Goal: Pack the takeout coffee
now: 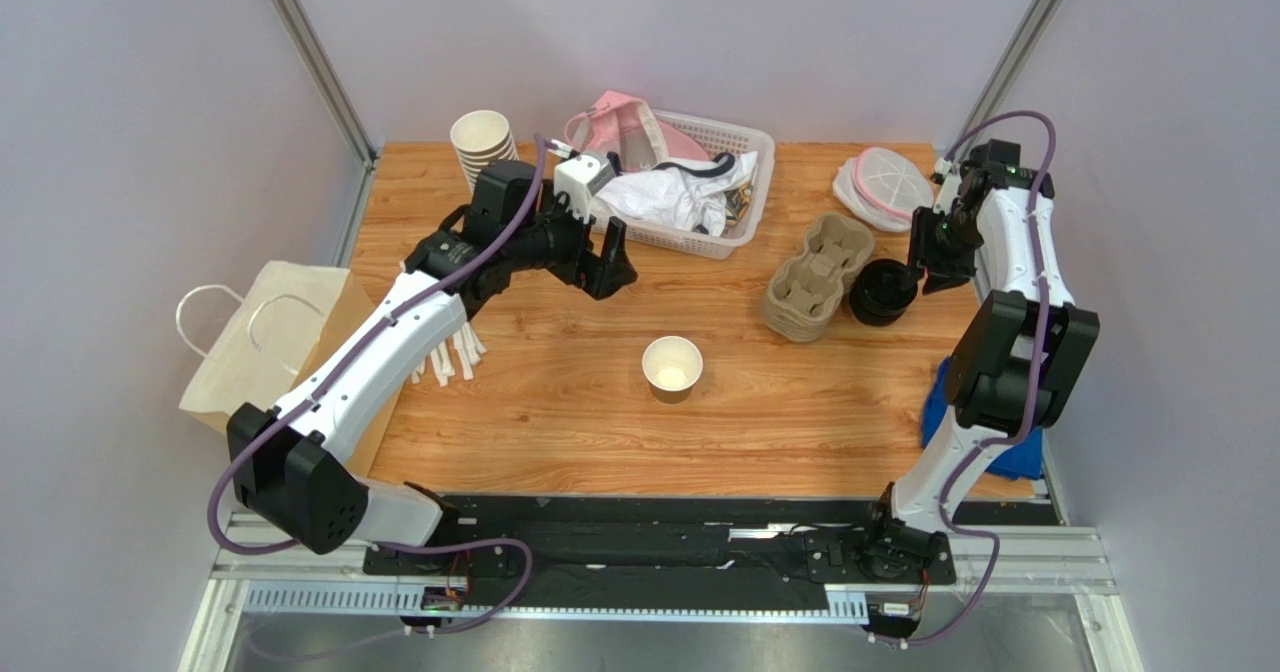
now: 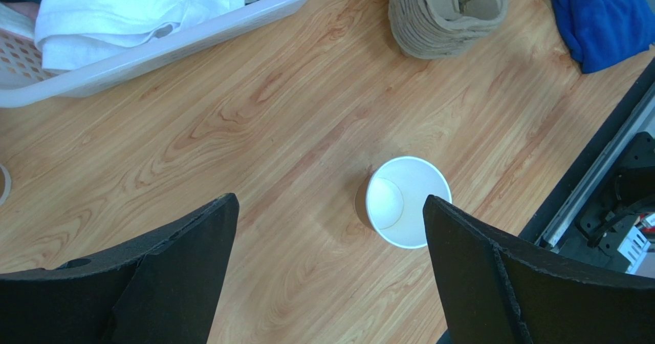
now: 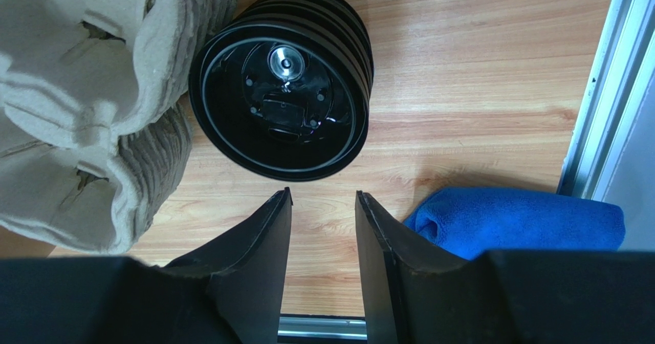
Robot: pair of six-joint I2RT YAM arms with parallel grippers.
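No cup with a lid on it shows in any view. A single lidless kraft-brown paper cup (image 1: 672,366), white inside, stands upright mid-table; it also shows in the left wrist view (image 2: 407,202). A stack of black lids (image 1: 884,293) lies upside down at the right, also in the right wrist view (image 3: 280,79). My left gripper (image 1: 609,260) is open wide and empty, above and behind the cup (image 2: 329,200). My right gripper (image 1: 920,260) hangs just beside the lid stack, its jaws a small gap apart and empty (image 3: 324,193).
A stack of pulp cup carriers (image 1: 816,275) lies left of the lids. A white basket (image 1: 721,140) with clothes and a pink cap sits at the back. Stacked lidless cups (image 1: 484,140) back left. A paper bag (image 1: 263,342) lies at the left edge, white utensils (image 1: 451,354) beside it. A blue cloth (image 3: 515,221) lies at the right.
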